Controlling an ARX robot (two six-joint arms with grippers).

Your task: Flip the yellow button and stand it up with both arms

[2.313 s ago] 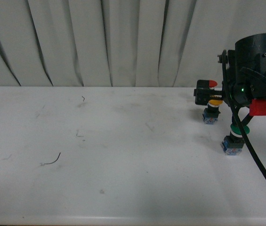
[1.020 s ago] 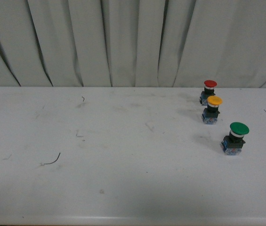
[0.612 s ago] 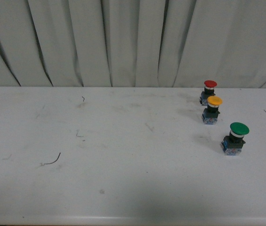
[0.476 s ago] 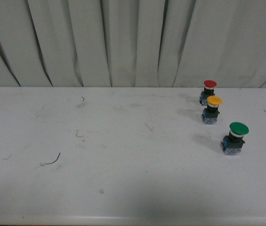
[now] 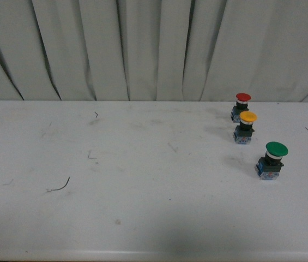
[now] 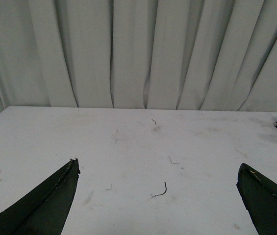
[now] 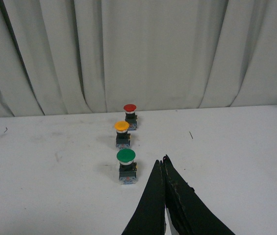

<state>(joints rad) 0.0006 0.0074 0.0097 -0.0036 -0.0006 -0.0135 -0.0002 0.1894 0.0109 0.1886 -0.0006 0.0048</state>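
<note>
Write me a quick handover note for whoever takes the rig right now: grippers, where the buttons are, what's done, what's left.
Left gripper: open, empty, over bare table.
Right gripper: shut, holding nothing, drawn back, well above the table.
Neither arm shows in the front view.
Yellow button: upright, cap up, blue base on the table at the right side, in the middle of a row, with the red button behind it and the green button in front. Nothing touches it.
Done: the yellow button looks stood up.
Left: apparently nothing; just check that it stands steady.
</note>
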